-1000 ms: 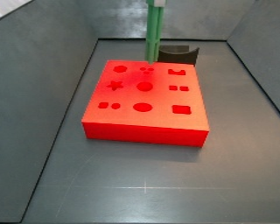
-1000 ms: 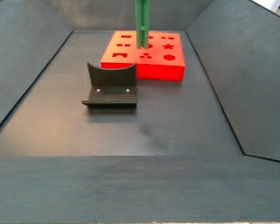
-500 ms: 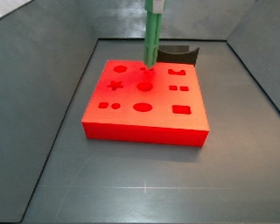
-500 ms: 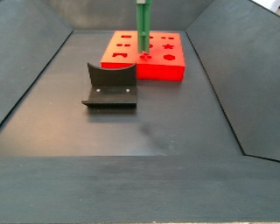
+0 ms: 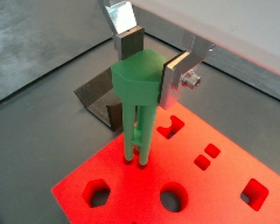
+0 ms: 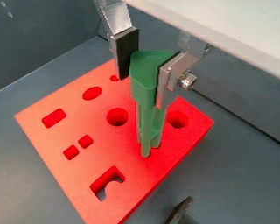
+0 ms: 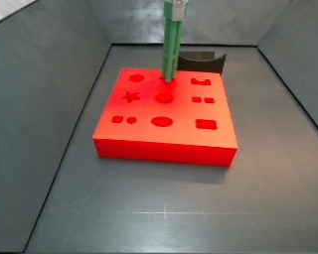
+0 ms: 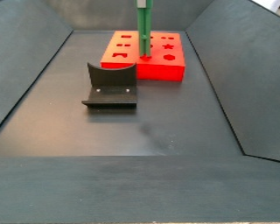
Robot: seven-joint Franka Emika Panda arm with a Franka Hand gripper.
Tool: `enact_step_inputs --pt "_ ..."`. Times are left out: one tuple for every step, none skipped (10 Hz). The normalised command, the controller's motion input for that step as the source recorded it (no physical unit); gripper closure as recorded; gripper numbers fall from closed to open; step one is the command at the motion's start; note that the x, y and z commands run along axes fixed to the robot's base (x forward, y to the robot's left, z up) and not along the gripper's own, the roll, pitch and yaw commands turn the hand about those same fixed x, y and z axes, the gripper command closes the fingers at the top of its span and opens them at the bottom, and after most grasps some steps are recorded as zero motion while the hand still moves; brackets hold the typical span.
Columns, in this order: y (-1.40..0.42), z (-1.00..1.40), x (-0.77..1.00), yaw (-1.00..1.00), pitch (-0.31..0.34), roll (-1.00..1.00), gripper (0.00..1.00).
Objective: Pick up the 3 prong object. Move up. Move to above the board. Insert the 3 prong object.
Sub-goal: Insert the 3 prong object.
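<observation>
The 3 prong object is a slim green peg, hanging upright. My gripper is shut on its squarish top, a dark pad on one side and a silver plate on the other. It shows the same way in a wrist view. The board is a flat red-orange block with dark cutouts. The peg stands over the board's far middle, its prong tips at the board's top surface. I cannot tell whether the tips are inside holes. In a side view the peg rises out of frame.
The dark fixture stands just behind the board, and it also shows in a side view. Grey slanted walls enclose the dark floor on all sides. Star, round and square cutouts lie around the peg's tips.
The gripper has carried the peg down over the board's far middle. The prong tips are now at the board's surface.
</observation>
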Motion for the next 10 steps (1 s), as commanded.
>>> enact_step_inputs --pt "0.0 -0.02 0.0 0.0 0.0 0.0 1.0" --pt "0.0 -0.08 0.0 0.0 0.0 0.03 1.0" --pt "0.0 -0.09 0.0 0.0 0.0 0.03 1.0" --pt "0.0 -0.1 0.0 0.0 0.0 0.02 1.0" --pt "0.0 -0.11 0.0 0.0 0.0 0.02 1.0" --pt "0.0 -0.11 0.0 0.0 0.0 0.02 1.0" --pt "0.0 -0.1 0.01 0.0 0.0 0.01 1.0" --pt "0.0 -0.1 0.02 0.0 0.0 0.01 1.0" --pt "0.0 -0.13 0.07 0.0 0.0 0.04 1.0" --pt "0.0 -0.15 0.26 0.0 0.14 0.1 1.0"
